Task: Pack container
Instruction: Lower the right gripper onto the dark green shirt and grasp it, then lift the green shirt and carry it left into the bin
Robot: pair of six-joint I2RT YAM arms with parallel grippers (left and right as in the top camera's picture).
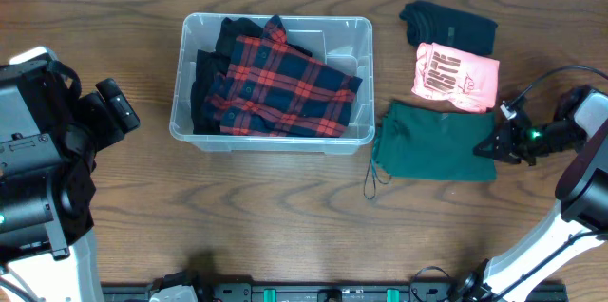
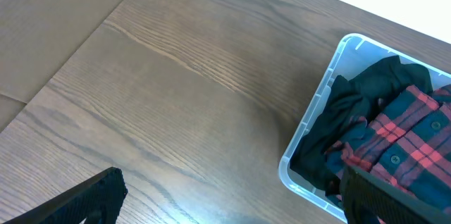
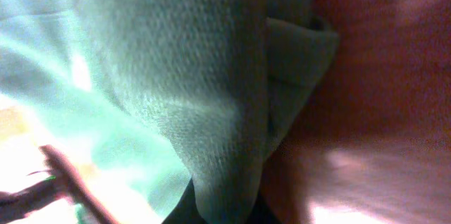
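The clear plastic container (image 1: 358,28) stands at the table's centre, holding a red and navy plaid shirt (image 1: 285,84) over a dark garment (image 1: 202,84). It also shows in the left wrist view (image 2: 320,104). A folded green garment (image 1: 432,141) lies right of it. My right gripper (image 1: 491,148) is shut on the green garment's right edge; green cloth (image 3: 190,90) fills the right wrist view. My left gripper (image 2: 225,206) is open and empty above bare table left of the container.
A pink printed garment (image 1: 456,76) and a folded black garment (image 1: 446,25) lie at the back right, behind the green one. A drawstring (image 1: 372,183) trails from the green garment's left edge. The table is dark wood.
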